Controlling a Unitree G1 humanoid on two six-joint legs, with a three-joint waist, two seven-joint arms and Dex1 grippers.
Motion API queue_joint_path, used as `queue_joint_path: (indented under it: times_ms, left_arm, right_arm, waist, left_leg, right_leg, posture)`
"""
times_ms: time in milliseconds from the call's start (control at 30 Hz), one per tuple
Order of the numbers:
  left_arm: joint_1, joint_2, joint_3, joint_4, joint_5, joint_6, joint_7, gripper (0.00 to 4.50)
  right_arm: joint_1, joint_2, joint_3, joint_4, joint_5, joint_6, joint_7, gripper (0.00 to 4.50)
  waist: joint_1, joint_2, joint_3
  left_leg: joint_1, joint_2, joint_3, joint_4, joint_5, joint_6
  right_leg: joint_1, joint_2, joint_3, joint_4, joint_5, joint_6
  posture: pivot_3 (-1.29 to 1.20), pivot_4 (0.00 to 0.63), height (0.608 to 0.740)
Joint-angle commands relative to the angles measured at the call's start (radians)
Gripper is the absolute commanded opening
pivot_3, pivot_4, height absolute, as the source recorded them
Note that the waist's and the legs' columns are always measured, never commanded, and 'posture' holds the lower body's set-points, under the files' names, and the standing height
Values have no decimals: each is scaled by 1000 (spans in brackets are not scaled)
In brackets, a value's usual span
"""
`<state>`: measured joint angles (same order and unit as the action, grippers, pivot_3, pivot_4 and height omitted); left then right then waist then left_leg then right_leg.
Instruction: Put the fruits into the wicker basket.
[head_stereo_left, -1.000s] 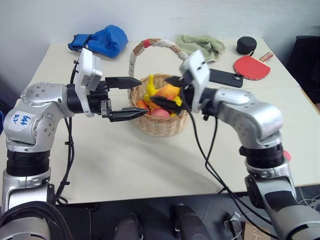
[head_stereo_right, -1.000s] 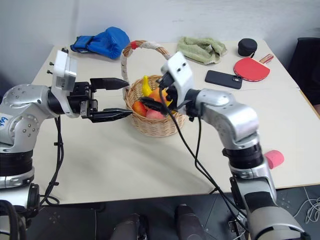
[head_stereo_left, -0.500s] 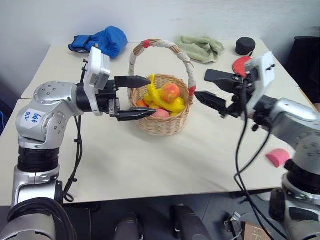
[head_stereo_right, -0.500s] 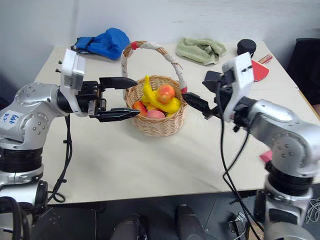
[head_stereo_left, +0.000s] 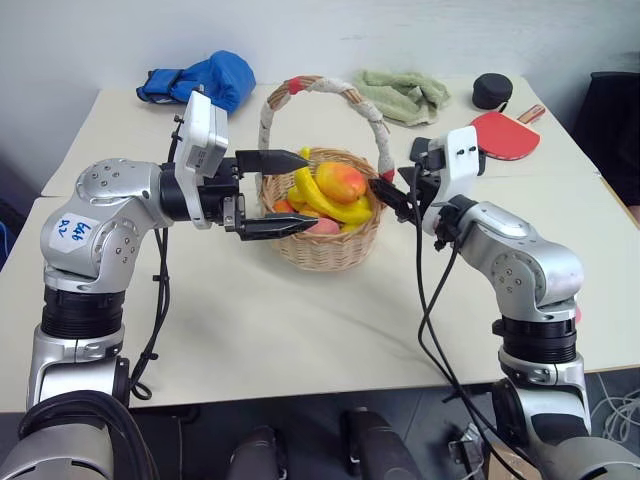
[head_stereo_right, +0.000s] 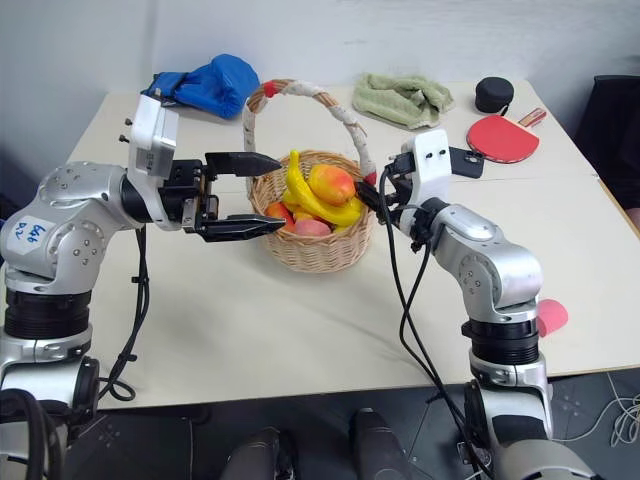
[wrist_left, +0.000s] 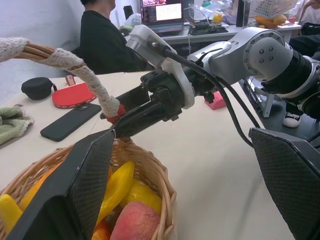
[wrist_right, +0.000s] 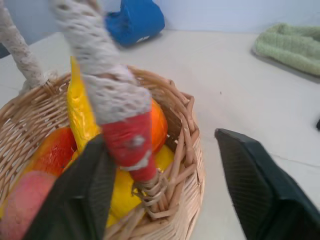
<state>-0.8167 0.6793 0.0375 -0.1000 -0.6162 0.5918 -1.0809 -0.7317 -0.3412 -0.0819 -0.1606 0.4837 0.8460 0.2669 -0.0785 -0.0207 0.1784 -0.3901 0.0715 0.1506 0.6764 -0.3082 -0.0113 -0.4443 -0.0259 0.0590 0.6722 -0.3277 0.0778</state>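
Wicker holds nearly everything the task asks for: the wicker basket (head_stereo_left: 322, 225) stands in the middle of the bench (head_stereo_left: 300, 320), and piled inside it are the banana (head_stereo_left: 318, 196), the mango (head_stereo_left: 341, 182), the peach (head_stereo_left: 322, 227) and a red-orange fruit (head_stereo_left: 284, 208) by the left rim, so the collecting looks finished or close to it. The arched handle (head_stereo_left: 325, 92) rises over the heap, its white cord ending in a red band (wrist_right: 131, 145) where it meets the rim on the robot's right. That band is where the right gripper (head_stereo_left: 388, 194) sits — its two black fingers straddle the foot of the handle with the jaws parted, one finger (wrist_right: 82, 200) against the band on the inner side and the other standing off outside the rim, holding nothing yet; the placing suggests a steadying or lifting hold on the handle rather than a reach for fruit. The left gripper (head_stereo_left: 272, 192) hangs level on the opposite side, released and empty, both fingers in the air well above the basket's rim. A small pink block (head_stereo_right: 548, 316) lies well apart at the bench's right edge. Farther back lie a blue glove (head_stereo_left: 205, 82), a green towel (head_stereo_left: 400, 93), a red paddle (head_stereo_left: 503, 131) and a black phone (head_stereo_right: 463, 160).
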Motion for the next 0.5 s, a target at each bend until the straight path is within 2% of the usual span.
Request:
queue_joint_path:
  times_ms: [33,167,200,367,500]
  left_arm:
    - [-3,10,25,-20,2,-16,6,4500]
    - [-2,8,24,-16,3,-22,7,4500]
    - [-3,7,24,-13,4,-24,6,4500]
    - [-18,-9,13,6,4,-33,0,4500]
    - [-28,-28,0,16,4,-41,-6,4500]
  right_arm:
    - [-20,8,-4,-10,-12,-38,9,1657]
    - [-15,16,-12,-26,-1,-39,23,280]
    - [-13,17,-18,-33,2,-37,24,105]
    - [-6,-13,-89,-50,2,-44,6,87]
    - [39,-108,-175,-111,-18,-64,6,87]
  waist:
    - [-2,0,0]
    - [-4,0,0]
    - [-4,0,0]
    - [-4,0,0]
    - [6,0,0]
  left_leg:
    - [0,0,0,0,0,0]
    - [0,0,0,0,0,0]
    - [0,0,0,0,0,0]
    - [0,0,0,-1,0,0]
    - [0,-1,-1,0,0,0]
  right_leg:
    - [0,0,0,0,0,0]
    - [0,0,0,1,0,0]
    - [0,0,0,0,0,0]
    - [0,0,-1,1,0,0]
    - [0,-1,-1,0,0,0]
  posture:
    - [0,150,740]
    - [0,150,740]
    - [0,150,740]
    - [0,150,740]
    - [0,150,740]
